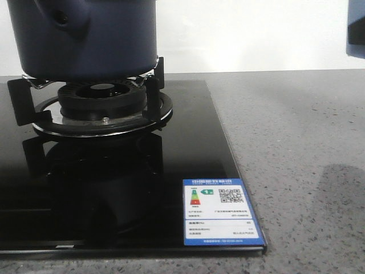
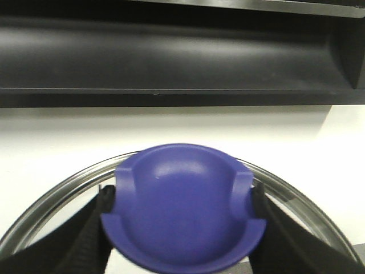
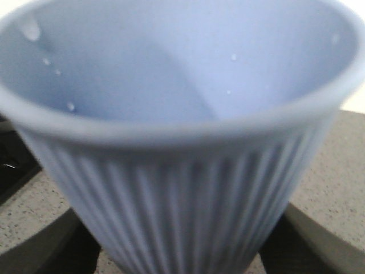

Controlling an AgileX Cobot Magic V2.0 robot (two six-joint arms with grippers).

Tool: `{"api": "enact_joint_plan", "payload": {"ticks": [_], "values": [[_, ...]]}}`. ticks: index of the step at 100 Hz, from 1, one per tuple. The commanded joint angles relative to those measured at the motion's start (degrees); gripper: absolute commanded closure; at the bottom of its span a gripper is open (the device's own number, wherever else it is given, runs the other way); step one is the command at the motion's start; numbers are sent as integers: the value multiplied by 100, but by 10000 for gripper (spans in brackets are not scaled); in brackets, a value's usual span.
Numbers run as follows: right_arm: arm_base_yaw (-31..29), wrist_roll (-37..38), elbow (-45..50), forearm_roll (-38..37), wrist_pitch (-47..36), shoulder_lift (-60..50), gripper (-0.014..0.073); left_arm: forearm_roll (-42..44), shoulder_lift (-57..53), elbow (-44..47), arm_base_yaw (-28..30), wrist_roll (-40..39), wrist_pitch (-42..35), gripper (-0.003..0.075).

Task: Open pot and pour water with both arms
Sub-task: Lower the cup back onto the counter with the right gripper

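The dark navy pot (image 1: 91, 37) sits on the gas burner's black support (image 1: 151, 85) at the far left of the front view; its top is cut off and its side knob (image 1: 63, 17) faces me. In the left wrist view my left gripper (image 2: 181, 214) is shut on the blue knob (image 2: 182, 211) of a glass lid with a metal rim (image 2: 51, 191), held up in front of a white wall. In the right wrist view my right gripper (image 3: 179, 240) is shut on a light blue ribbed cup (image 3: 182, 171); water drops cling inside it. Only a fingertip of my right gripper shows at the right edge of the front view.
A black glass hob (image 1: 114, 188) with a blue energy label (image 1: 221, 211) lies on the grey speckled counter (image 1: 296, 160). A black shelf (image 2: 182, 57) runs above the lid in the left wrist view. A white wall stands behind the counter.
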Motion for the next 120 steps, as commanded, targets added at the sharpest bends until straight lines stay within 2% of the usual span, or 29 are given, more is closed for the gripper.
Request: {"api": "enact_joint_plan", "payload": {"ticks": [1,15,49,120], "values": [[-118,-232,-110,320,-631,89,278,64,-131,-229,2,14,-458,350],[-118,-555,-110,373,-990,432,278,64,-131,-229,2,14,-458,350],[-118,-857,-110,373,-1119,1239,278,64,-131,-229,2,14,-458,350],[-118,-912,-110,341,-888,1302,278,64,-131,-229,2,14,-458,350]]}}
